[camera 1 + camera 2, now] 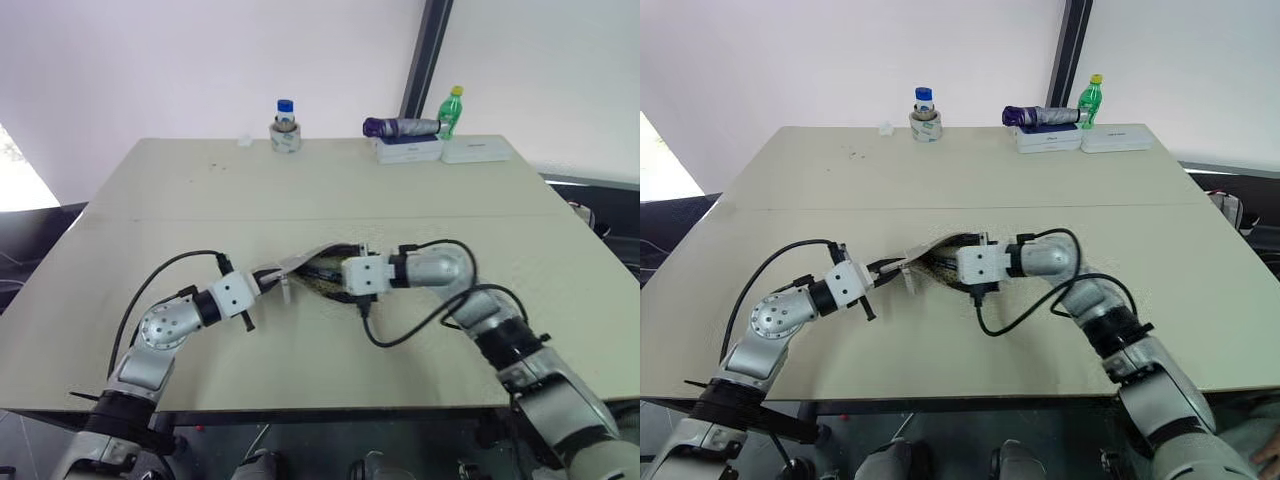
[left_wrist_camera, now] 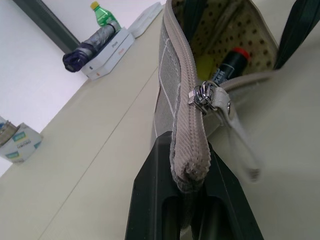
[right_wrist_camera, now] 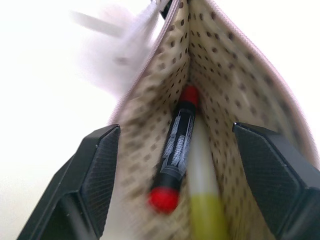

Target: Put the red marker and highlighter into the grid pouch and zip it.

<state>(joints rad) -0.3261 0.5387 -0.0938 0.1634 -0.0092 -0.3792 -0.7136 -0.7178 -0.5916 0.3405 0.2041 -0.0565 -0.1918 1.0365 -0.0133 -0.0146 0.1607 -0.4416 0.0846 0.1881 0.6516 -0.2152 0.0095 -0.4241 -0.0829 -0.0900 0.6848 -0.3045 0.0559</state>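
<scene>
The grid pouch [image 1: 318, 272] lies near the middle of the surface [image 1: 300, 190], its mouth gaping toward the right. Inside it, against the dotted lining, the red marker [image 3: 176, 150] and the yellow highlighter [image 3: 204, 200] rest side by side, so both pens look to be in; by my reading, only the zipping is left.

The left gripper [image 2: 192, 192] has its fingers [image 2: 152, 200] closed tight on the pouch's corded end seam, pinching the fabric at the closed left end of the zipper. The right gripper [image 3: 175, 185] sits at the open mouth with its fingers [image 3: 97, 175] spread wide, one on each side of the opening and gripping nothing; the pens show between them.

The pouch is soft, light fabric that sags and folds, so it will probably slide or bunch under any pull unless the seam end is pinned as the left fingers are doing. The metal zipper slider [image 2: 202, 95] sits just beyond the left fingers, with a pale pull tab [image 2: 240, 145] hanging from it. That tab is the sensible place to take hold: it is thin and floppy, so it likely needs a pinch close to the slider, then a pull along the zipper line toward the open end. The pens are smooth and round and could roll out if the mouth tips down.

At the far edge stand a roll of tape [image 1: 285, 138], a folded umbrella [image 1: 400, 127] on white boxes [image 1: 408, 150] and a green bottle [image 1: 453, 108], well apart from the work.
</scene>
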